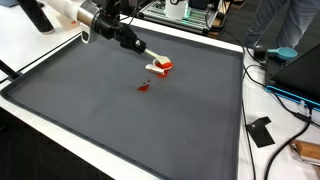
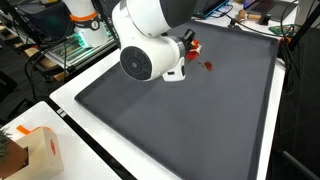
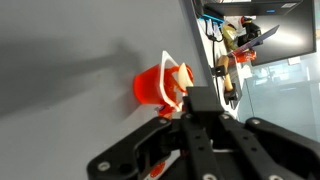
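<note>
A small red cup (image 1: pixel 161 67) with a white rim lies tilted on its side at the far middle of the dark grey mat (image 1: pixel 120 120). My gripper (image 1: pixel 140 47) comes in from the left and is shut on the handle of a pale spoon that reaches into the cup. In the wrist view the red cup (image 3: pixel 157 86) sits just beyond the closed fingertips of the gripper (image 3: pixel 186 101). A small red piece (image 1: pixel 143 87) lies on the mat just in front of the cup. In an exterior view the arm hides most of the gripper; the cup (image 2: pixel 196 46) and the red piece (image 2: pixel 209 65) show beside it.
The mat lies on a white table (image 1: pixel 265 150). Cables (image 1: pixel 285 95), a black block (image 1: pixel 261 131) and a brown object (image 1: pixel 306 151) lie on the table's right side. A person (image 1: pixel 285 25) stands behind it. A cardboard box (image 2: pixel 38 152) stands near one corner.
</note>
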Robot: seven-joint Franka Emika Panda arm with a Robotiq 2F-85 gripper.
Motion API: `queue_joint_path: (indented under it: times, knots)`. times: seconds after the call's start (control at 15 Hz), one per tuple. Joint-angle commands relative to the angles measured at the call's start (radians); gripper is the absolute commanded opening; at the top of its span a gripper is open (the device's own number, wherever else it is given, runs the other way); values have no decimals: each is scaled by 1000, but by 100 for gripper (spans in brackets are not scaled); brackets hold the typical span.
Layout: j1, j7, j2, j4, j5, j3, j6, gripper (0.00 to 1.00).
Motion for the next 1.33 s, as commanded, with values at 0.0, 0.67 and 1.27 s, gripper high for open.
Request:
queue_joint_path:
  times: [0.0,0.67,1.27]
  knots:
    - [-18,-33,26,15,19,-6,-26,3]
    - [38,17,1,-4,-34,-29,105,3]
    - [38,12,8,10,-18,-2,80,3]
